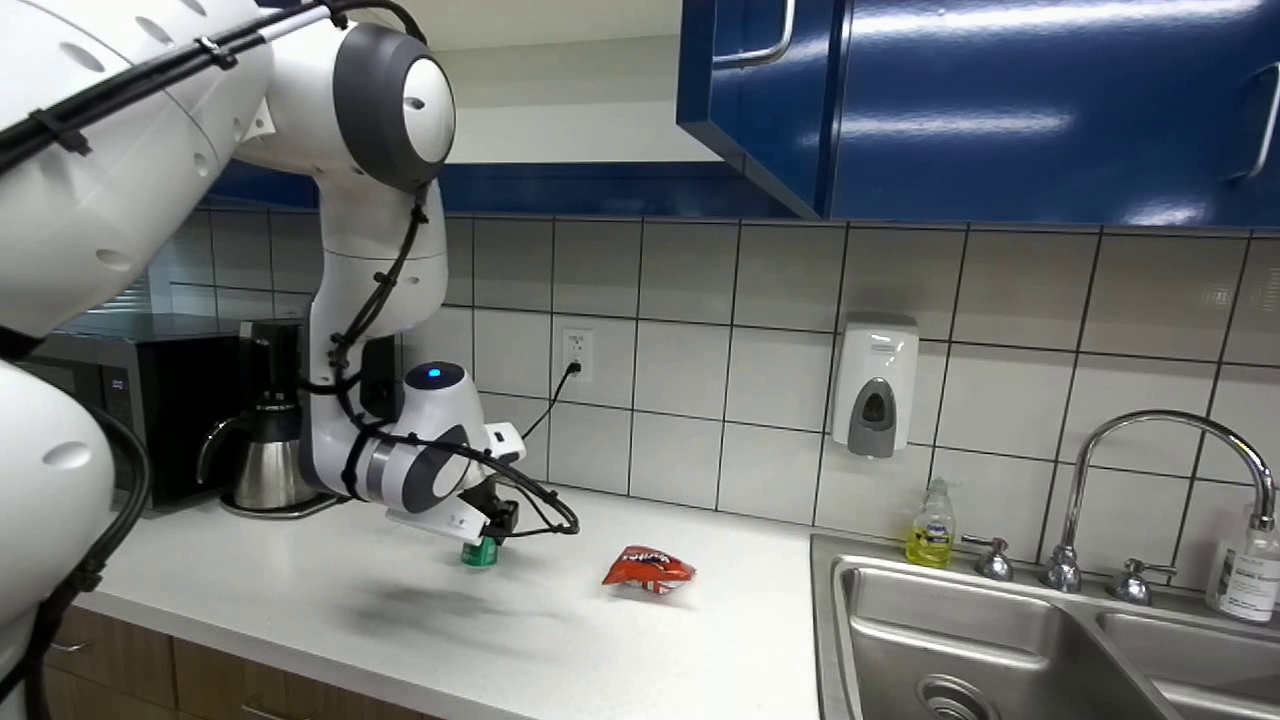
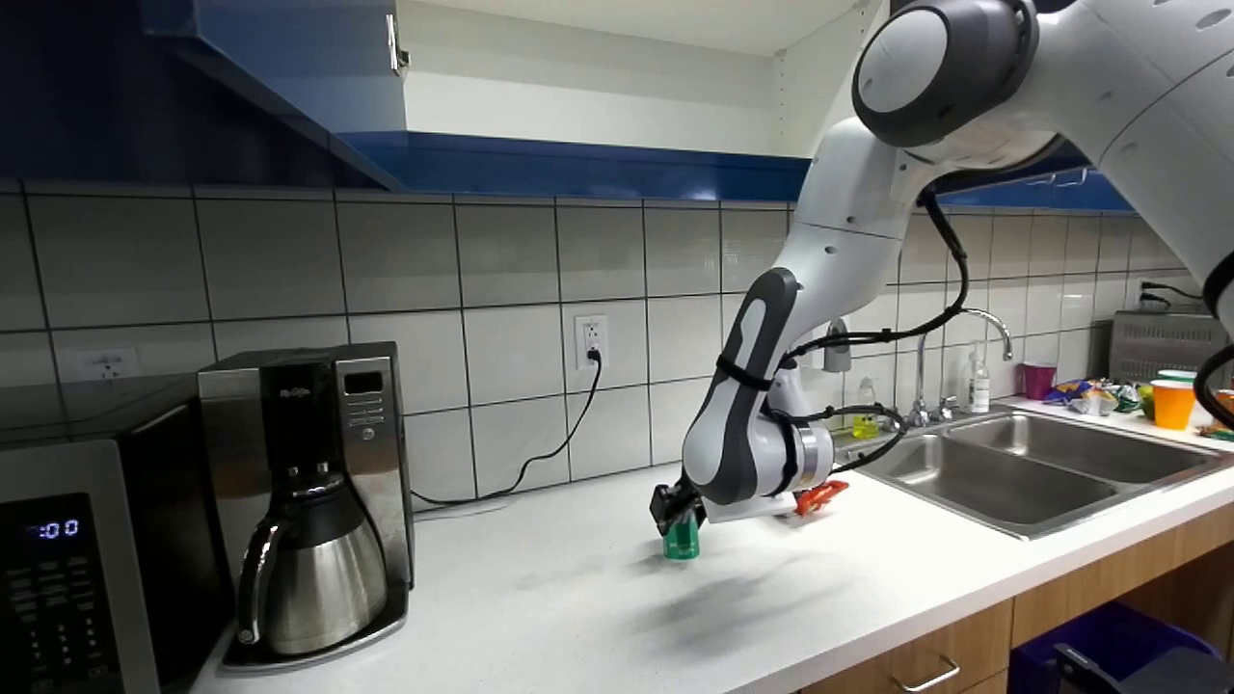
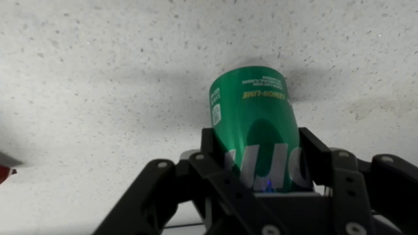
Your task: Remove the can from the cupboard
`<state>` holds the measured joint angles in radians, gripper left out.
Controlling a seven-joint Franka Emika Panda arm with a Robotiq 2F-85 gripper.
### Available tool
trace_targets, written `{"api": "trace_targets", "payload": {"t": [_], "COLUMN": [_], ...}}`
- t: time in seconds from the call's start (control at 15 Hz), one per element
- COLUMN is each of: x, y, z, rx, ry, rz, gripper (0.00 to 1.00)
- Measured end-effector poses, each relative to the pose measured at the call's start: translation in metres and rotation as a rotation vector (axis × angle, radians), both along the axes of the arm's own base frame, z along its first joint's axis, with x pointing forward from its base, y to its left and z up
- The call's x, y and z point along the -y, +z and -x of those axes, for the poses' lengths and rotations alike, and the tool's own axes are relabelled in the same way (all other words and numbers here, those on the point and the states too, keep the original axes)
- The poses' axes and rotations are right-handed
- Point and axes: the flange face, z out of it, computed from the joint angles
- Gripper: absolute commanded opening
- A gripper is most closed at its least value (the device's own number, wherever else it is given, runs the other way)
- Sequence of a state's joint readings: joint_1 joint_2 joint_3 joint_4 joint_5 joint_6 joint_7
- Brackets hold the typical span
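The green can (image 1: 480, 553) is upright at the countertop, under my wrist. It also shows in an exterior view (image 2: 682, 542) and in the wrist view (image 3: 253, 98), base toward the picture's top. My gripper (image 3: 256, 130) has one finger against each side of the can, and its palm is close to the can's hidden top end. I cannot tell whether the can's base touches the counter. The gripper also shows in both exterior views (image 1: 497, 522) (image 2: 678, 509). The blue cupboard (image 1: 600, 190) is above with its door open; its white interior shows in both exterior views (image 2: 598, 164).
A red packet (image 1: 648, 570) lies on the white counter (image 1: 600, 660) near the can. A sink (image 1: 830, 640) lies beyond the packet. A coffee maker with its pot (image 2: 323, 569) and a microwave (image 2: 58, 578) stand at the opposite end. A cable (image 2: 540, 458) runs along the wall.
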<state>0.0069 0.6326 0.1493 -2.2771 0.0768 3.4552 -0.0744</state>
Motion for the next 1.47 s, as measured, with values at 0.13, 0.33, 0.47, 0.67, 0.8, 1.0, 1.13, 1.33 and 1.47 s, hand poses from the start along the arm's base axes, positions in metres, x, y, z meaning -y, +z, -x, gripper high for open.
{"api": "trace_targets", "payload": {"t": [0.13,0.33,0.47,0.67,0.8,1.0,1.13,1.33,1.47], "x": [0.002,0.003,0.004,0.004,0.004,0.003,0.002,0.002,0.003], "y": [0.004,0.007,0.006,0.003,-0.001,-0.008,-0.008,-0.009,-0.010], "z": [-0.006,-0.010,-0.011,-0.011,-0.011,-0.009,-0.010,-0.011,-0.010], "rx": [0.014,0.024,0.025,0.021,0.015,0.004,0.006,0.006,0.005], "ry": [0.001,-0.002,-0.004,-0.004,-0.003,-0.002,-0.002,-0.001,0.000], "rz": [0.003,0.003,0.005,0.007,0.006,0.006,0.006,0.008,0.011], "gripper": [0.39,0.39,0.39,0.39,0.39,0.39,0.39,0.92,0.98]}}
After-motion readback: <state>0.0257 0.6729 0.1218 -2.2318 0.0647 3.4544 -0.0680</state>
